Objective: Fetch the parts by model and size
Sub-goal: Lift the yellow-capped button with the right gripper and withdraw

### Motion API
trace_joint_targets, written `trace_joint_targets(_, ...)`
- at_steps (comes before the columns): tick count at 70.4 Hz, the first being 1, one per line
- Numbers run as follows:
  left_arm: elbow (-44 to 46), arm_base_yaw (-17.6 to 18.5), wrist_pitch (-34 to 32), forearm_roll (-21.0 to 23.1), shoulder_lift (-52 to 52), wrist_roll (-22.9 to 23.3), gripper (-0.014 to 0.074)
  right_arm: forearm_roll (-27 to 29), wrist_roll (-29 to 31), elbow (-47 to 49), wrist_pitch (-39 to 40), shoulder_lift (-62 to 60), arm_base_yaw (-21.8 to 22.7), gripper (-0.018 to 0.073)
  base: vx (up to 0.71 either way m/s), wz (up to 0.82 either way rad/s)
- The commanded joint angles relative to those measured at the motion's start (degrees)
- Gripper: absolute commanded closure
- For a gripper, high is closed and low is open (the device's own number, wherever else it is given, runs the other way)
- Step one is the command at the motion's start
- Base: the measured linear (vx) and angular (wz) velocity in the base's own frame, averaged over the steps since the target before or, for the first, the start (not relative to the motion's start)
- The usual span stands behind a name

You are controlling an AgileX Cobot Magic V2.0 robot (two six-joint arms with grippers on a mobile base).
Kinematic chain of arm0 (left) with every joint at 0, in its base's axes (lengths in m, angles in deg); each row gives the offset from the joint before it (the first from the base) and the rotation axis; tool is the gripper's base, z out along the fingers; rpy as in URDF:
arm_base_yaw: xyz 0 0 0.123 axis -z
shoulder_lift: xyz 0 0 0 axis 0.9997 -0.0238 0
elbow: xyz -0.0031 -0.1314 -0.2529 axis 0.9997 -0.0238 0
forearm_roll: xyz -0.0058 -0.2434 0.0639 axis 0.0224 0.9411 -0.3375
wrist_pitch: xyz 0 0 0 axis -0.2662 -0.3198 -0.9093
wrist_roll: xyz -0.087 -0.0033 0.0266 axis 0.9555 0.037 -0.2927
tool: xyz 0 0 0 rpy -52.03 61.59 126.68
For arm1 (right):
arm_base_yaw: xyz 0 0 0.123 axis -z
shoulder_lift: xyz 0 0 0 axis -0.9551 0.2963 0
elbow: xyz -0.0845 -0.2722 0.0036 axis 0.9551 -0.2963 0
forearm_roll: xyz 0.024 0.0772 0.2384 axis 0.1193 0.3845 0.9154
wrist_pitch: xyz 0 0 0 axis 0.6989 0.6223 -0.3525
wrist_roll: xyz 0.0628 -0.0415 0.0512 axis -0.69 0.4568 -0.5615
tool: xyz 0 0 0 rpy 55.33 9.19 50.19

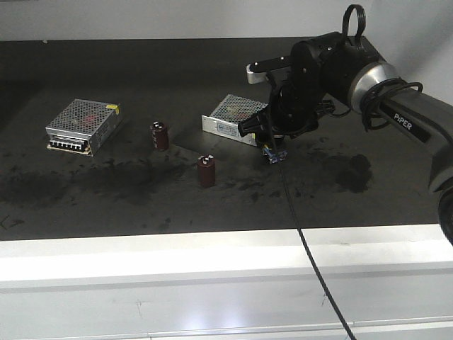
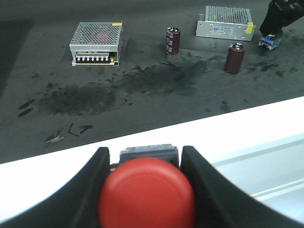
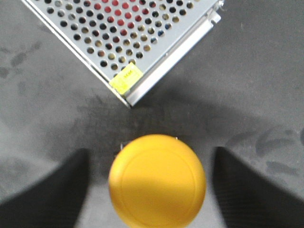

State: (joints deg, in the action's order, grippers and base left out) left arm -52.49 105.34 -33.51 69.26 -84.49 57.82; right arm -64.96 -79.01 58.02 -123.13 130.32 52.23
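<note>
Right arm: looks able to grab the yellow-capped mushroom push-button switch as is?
Likely yes. The right gripper is open, fingers flanking the yellow-capped switch with gaps both sides; the silver perforated-metal box corner sits beyond them.

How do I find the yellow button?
Find the dark table, then the silver box nearer the right arm. Just off that box's corner, between the open fingers of the right gripper, sits the yellow button. Its round yellow cap sets it apart: the red button is in the left gripper.
</note>
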Motion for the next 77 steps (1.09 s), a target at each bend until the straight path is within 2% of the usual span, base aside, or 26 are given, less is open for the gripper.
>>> trace_joint_targets(1,1.48,0.36,-4.35,0.04,-0.77,0.04,0.0603,-0.46,-0.96,1.88,3.13,-3.48,0.27,0.0258,0.0,0.0)
trace_joint_targets(15,1.48,0.36,-4.35,0.04,-0.77,0.04,0.0603,-0.39,-1.74,1.48,3.24,-6.29,0.27,0.0576,0.0,0.0)
trace_joint_targets(22,1.48,0.36,-4.35,0.04,-0.77,0.04,0.0603,-0.34,-1.8,-3.36,7.22,-10.33,0.21,0.0571,0.0,0.0)
trace_joint_targets(46,1.48,0.36,-4.35,0.04,-0.77,0.04,0.0603,-0.45,-2.15,-31.93,24.85,-32.53,0.21,0.0569,0.0,0.0)
trace_joint_targets(77,1.48,0.36,-4.35,0.04,-0.77,0.04,0.0603,-1.09,-1.72,-57.12,33.8,-60.96,0.21,0.0569,0.0,0.0)
